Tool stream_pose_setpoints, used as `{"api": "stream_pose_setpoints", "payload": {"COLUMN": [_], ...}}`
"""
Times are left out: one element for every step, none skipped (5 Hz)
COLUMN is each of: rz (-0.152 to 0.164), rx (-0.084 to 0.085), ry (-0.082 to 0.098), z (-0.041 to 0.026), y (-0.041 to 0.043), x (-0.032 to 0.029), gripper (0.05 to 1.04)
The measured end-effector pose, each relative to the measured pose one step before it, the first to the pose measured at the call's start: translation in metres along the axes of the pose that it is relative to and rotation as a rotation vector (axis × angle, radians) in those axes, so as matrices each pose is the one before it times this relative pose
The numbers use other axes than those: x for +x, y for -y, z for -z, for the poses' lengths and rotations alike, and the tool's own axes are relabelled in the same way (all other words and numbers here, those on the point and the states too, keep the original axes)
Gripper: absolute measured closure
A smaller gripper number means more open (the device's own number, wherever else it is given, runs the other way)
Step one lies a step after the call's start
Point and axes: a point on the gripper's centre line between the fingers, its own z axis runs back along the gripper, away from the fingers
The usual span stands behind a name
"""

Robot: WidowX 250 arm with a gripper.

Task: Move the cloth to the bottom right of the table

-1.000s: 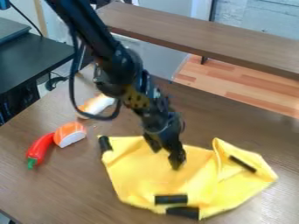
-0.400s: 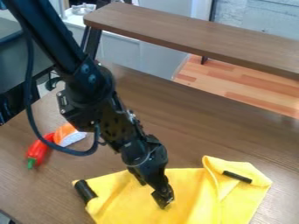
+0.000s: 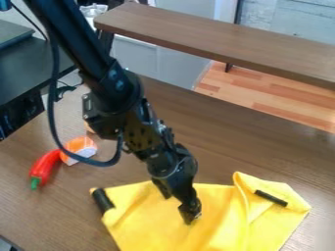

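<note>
Yellow cloth (image 3: 216,223) seems mid-move under the pincer (image 3: 185,211), whose grip I cannot tell, and next needs pulling to the bench's (image 3: 59,215) bottom right corner.

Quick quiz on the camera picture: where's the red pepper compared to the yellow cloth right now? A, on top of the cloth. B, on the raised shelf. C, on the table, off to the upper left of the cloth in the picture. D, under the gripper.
C: the red pepper lies on the bare tabletop, up and left of the yellow cloth.
</note>
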Motion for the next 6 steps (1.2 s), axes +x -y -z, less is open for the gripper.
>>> {"api": "stream_pose_setpoints", "payload": {"rz": [-0.0668, -0.0691, -0.0631, -0.0354, -0.0014, 0.0099], "rx": [0.0151, 0.0183, 0.0145, 0.0281, 0.0098, -0.0073], "ry": [0.0131, 0.0020, 0.0064, 0.0106, 0.0066, -0.0063], "z": [0.00724, 0.00863, 0.00910, 0.00739, -0.00005, -0.00264], "y": [-0.01876, -0.01566, -0.01358, -0.01104, -0.00129, 0.00297], "x": [0.01973, 0.02360, 0.02657, 0.02260, 0.00351, -0.02024], "gripper": [0.083, 0.082, 0.082, 0.083, 0.083, 0.084]}}
